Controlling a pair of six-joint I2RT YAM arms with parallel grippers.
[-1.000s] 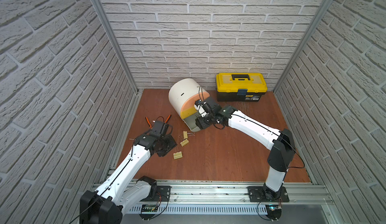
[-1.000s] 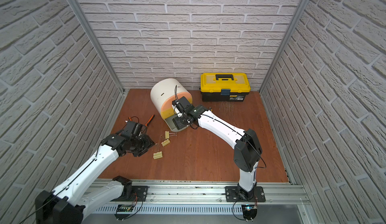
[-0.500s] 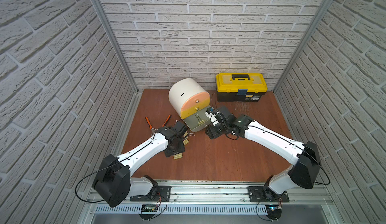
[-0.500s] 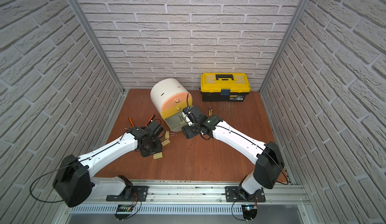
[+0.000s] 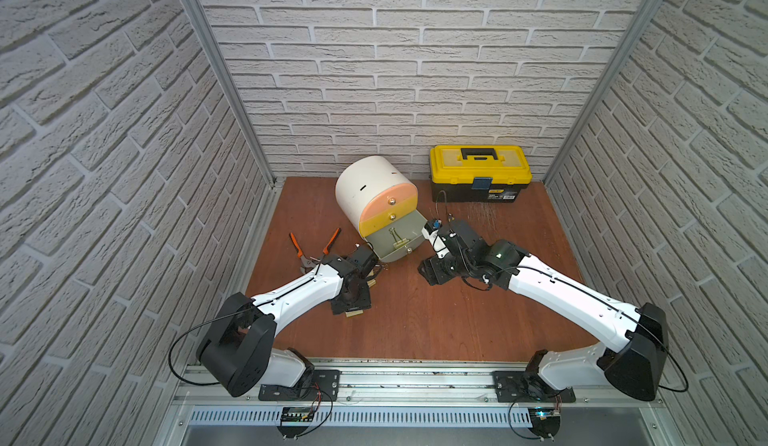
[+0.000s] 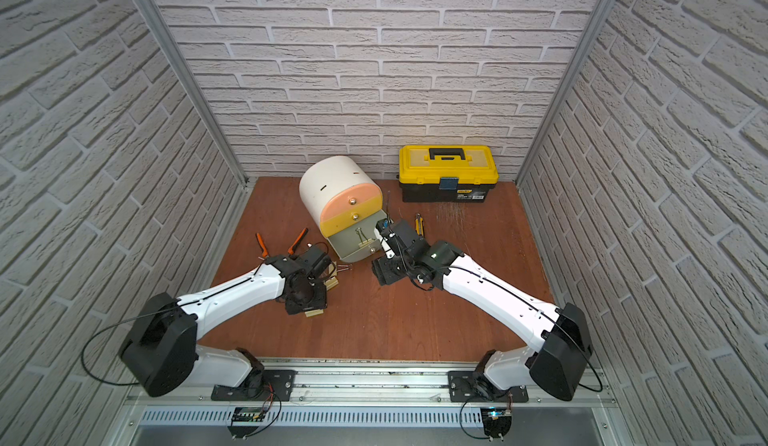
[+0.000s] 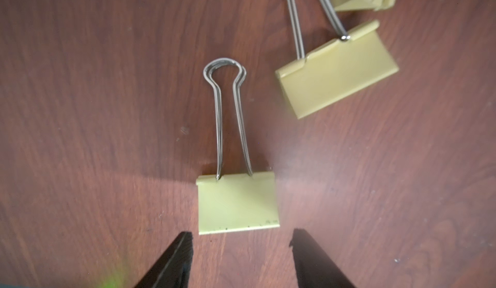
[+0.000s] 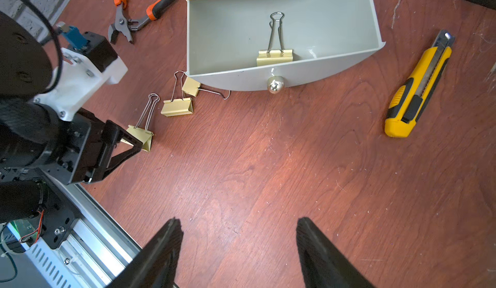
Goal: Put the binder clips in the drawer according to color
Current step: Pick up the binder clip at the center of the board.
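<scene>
The drawer cabinet point(image 5: 365, 182) lies on its side at the back, with its grey bottom drawer point(image 8: 335, 66) pulled out. One pale yellow binder clip point(image 8: 274, 55) lies inside it. Three more yellow clips lie on the floor by the drawer's corner point(image 8: 191, 86), point(image 8: 177, 106), point(image 8: 139, 136). My left gripper point(image 7: 240, 239) is open, its tips just short of the nearest clip point(image 7: 237, 203), with nothing between them. A second clip point(image 7: 336, 77) lies beyond. My right gripper point(image 8: 239, 227) is open and empty over bare floor in front of the drawer. No blue or teal clips show.
A yellow-and-black toolbox point(image 5: 480, 171) stands against the back wall. Orange-handled pliers point(image 5: 309, 252) lie left of the cabinet. A yellow utility knife point(image 8: 418, 85) lies right of the drawer. Brick walls close three sides, and a metal rail point(image 5: 415, 377) runs along the front.
My left arm has swung in from the left to the floor clips, its jaws widening. My right gripper has drawn back from the drawer toward the front.
</scene>
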